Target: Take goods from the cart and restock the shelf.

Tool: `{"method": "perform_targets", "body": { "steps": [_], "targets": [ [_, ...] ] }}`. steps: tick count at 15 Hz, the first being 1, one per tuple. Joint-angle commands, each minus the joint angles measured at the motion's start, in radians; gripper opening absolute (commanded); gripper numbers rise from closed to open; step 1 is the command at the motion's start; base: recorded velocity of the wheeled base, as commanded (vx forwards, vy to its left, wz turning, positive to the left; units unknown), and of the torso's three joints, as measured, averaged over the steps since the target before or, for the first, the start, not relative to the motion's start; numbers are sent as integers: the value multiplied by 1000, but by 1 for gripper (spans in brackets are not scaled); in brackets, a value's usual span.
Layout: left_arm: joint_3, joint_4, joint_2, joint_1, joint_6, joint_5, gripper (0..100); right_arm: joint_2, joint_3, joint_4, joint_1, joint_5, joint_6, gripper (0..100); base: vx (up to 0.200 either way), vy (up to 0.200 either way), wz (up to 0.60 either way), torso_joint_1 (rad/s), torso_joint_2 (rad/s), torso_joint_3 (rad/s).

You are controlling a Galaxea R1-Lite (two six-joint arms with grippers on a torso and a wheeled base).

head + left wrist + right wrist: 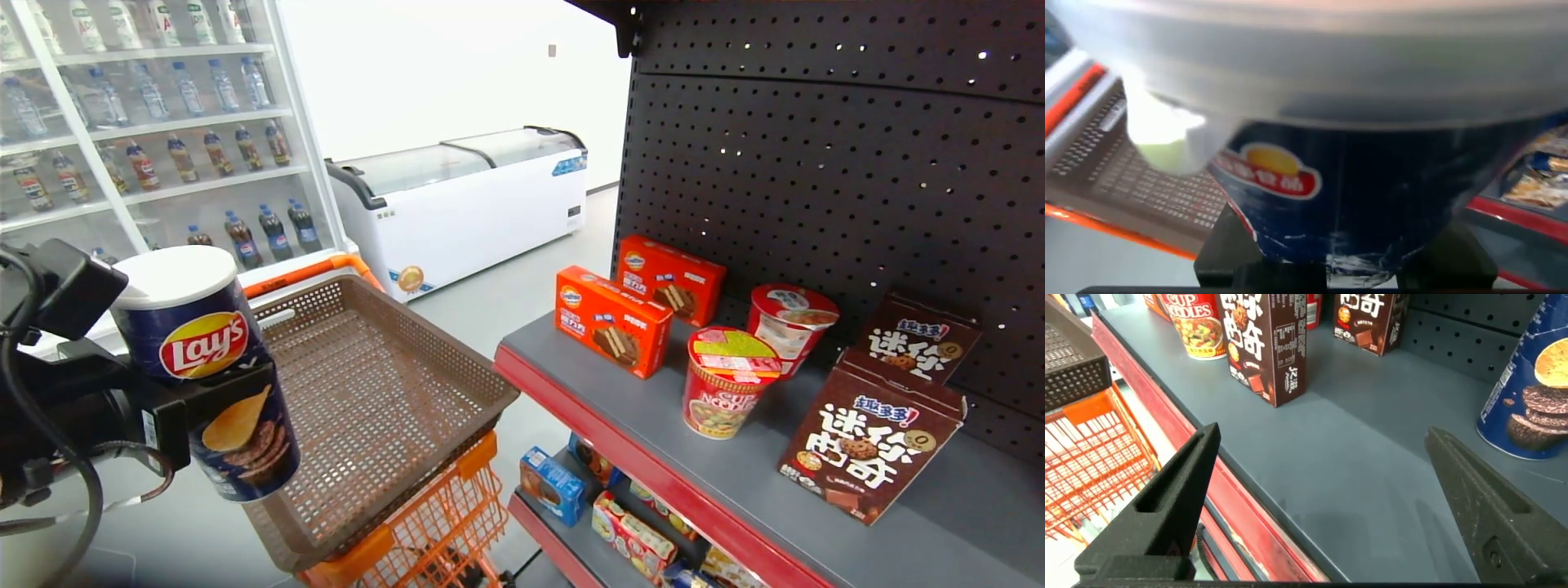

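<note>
The chip can [196, 327] is clamped roughly upright in the left gripper [214, 394] at the cart basket's [367, 384] left edge, and the shelf [653, 408] is located to its right.

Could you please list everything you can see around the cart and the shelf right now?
chips can: one, dark blue, held beside the cart
second chips can: one, blue, standing on the shelf
basket: one, brown, on the cart
cart: one, orange, left of the shelf
shelf: one, grey with red edge
orange boxes: two, shelf's left end
cup noodles: two, red, mid-shelf
brown boxes: two, right of the cups
lower packs: several, mixed, shelf below
freezer: one, white, behind
drinks cooler: one, bottles inside, far left
left gripper: holding the chips can
right gripper: open, over the shelf
</note>
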Motion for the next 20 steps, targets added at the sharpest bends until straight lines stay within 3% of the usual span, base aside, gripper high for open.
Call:
{"method": "perform_targets", "body": {
  "steps": [1, 3, 6, 7, 11, 12, 13, 14, 18, 20],
  "targets": [
    [21, -2, -1, -5, 1, -19, 0, 0, 0, 0, 0, 1, 0, 100, 0, 0, 0, 0, 0, 0],
    [27, -2, -1, -5, 1, -74, 0, 0, 0, 0, 0, 1, 0, 100, 0, 0, 0, 0, 0, 0],
    [25, -3, 1, -8, 2, -88, 0, 0, 0, 0, 0, 1, 0, 100, 0, 0, 0, 0, 0, 0],
    [25, -2, 1, -14, 2, -125, 0, 0, 0, 0, 0, 2, 0, 100, 0, 0, 0, 0, 0, 0],
    [57, -2, 4, -40, 4, -421, 0, 0, 0, 0, 0, 2, 0, 100, 0, 0, 0, 0, 0, 0],
    [53, -3, 12, -43, 2, -478, 0, 0, 0, 0, 0, 1, 0, 100, 0, 0, 0, 0, 0, 0],
    [48, -3, 13, -45, 2, -495, 0, 0, 0, 0, 0, 2, 0, 100, 0, 0, 0, 0, 0, 0],
    [22, -2, 27, -71, -5, -562, 0, 0, 0, 0, 0, 2, 0, 100, 0, 0, 0, 0, 0, 0],
    [-27, -58, 131, -181, -5, -567, 0, 0, 0, 0, 0, 2, 0, 100, 0, 0, 0, 0, 0, 0],
    [-22, -114, 168, -191, -2, -567, 0, 0, 0, 0, 0, 2, 0, 100, 0, 0, -600, -2, 7, 0]
  ]
}}
